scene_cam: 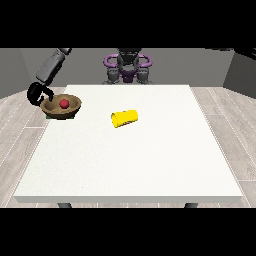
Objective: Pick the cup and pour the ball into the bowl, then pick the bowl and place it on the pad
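**Bowl on the pad, cup on its side**

From my station I looked across a large white table (130, 160), matte and square-cornered, standing on a pale wood-plank floor with grey walls behind. The robot (127, 67) sat small at the far edge, its dark torso ringed with purple.

The bowl (61, 106) was brown and wood-like, shallow and round with a thick rim. It sat near the table's far corner at the view's left, on top of a dark green pad (48, 116) of which I could see only a thin sliver beneath the bowl. Inside the bowl lay the ball (64, 103), small, red and smooth. The cup (124, 118) was bright yellow and cylindrical, and it lay on its side near the table's middle, well apart from the bowl, its open mouth turned toward the view's left.

One grey, boxy arm (52, 65) came down from the upper left. Its black hand at the view's left (37, 93) hung at the bowl's outer rim with curled fingers, seemingly hooked on that rim, though I could not tell for certain. I saw only part of another black hand, at the view's upper right edge.
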`<action>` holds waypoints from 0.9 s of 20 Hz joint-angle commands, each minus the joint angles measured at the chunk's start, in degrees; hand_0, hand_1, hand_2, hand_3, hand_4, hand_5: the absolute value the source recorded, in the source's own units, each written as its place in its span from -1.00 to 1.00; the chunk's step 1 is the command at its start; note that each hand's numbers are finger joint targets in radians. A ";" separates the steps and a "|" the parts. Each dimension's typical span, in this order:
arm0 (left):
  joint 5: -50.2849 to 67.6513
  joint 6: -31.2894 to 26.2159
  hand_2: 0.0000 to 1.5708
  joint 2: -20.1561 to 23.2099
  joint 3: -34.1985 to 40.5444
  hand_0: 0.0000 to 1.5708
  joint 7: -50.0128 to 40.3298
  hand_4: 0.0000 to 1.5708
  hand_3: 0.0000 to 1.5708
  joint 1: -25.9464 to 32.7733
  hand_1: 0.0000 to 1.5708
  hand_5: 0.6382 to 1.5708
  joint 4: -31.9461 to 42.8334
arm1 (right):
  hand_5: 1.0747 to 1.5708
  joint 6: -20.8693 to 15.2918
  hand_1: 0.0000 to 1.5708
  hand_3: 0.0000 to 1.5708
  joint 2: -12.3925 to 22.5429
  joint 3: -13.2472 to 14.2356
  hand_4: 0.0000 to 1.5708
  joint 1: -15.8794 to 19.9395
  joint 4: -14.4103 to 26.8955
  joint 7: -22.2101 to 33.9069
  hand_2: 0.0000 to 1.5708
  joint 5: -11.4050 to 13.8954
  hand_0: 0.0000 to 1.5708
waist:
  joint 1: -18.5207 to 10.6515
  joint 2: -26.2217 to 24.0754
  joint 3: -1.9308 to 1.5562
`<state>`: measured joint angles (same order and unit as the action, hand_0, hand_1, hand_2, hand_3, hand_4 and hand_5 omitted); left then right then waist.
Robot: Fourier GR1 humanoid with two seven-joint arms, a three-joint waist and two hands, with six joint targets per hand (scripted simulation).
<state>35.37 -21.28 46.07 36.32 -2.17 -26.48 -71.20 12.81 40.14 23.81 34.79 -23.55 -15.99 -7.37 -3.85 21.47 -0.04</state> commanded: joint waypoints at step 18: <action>0.97 4.14 -1.00 -4.84 -7.93 -1.00 -9.89 0.25 -1.00 0.74 -1.00 1.00 -0.03 | -0.36 2.27 -1.00 -1.00 3.19 -0.86 -0.16 5.43 -0.43 14.10 -1.00 -1.28 -1.00 | 3.74 -20.16 0.09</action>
<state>37.63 -19.53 43.10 31.24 -9.14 -26.14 -71.83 13.54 45.49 24.55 38.54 -21.01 -2.41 -8.98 -2.60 8.56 -0.04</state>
